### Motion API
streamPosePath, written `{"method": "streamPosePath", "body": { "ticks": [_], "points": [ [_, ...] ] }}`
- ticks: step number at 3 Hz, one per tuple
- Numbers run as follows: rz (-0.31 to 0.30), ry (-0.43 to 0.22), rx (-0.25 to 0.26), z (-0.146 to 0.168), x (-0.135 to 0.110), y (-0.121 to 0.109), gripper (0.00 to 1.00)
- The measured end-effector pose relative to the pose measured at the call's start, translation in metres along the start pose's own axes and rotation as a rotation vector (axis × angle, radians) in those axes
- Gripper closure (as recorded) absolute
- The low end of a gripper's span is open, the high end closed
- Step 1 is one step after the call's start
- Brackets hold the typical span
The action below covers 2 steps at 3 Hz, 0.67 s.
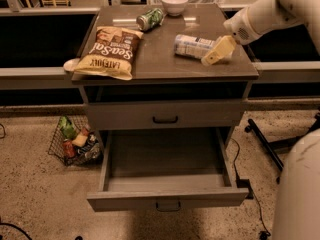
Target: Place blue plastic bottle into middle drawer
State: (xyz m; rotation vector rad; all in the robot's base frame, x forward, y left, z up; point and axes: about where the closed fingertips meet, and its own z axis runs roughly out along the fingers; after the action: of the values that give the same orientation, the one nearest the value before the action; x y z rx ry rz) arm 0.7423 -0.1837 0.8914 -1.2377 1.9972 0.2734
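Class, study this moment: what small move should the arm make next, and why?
Probably ease the gripper sideways onto the blue plastic bottle, which lies on its side on the tabletop right beside it, not yet lifted. The middle drawer below already stands open.
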Motion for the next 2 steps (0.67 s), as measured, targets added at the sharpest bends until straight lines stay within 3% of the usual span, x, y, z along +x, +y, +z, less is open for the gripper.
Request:
{"method": "streamPosePath", "body": {
  "ticks": [2],
  "points": [
    [0.024, -0.046, 0.014, 0.037, 0.002, -0.023, 0.00]
  ]
}}
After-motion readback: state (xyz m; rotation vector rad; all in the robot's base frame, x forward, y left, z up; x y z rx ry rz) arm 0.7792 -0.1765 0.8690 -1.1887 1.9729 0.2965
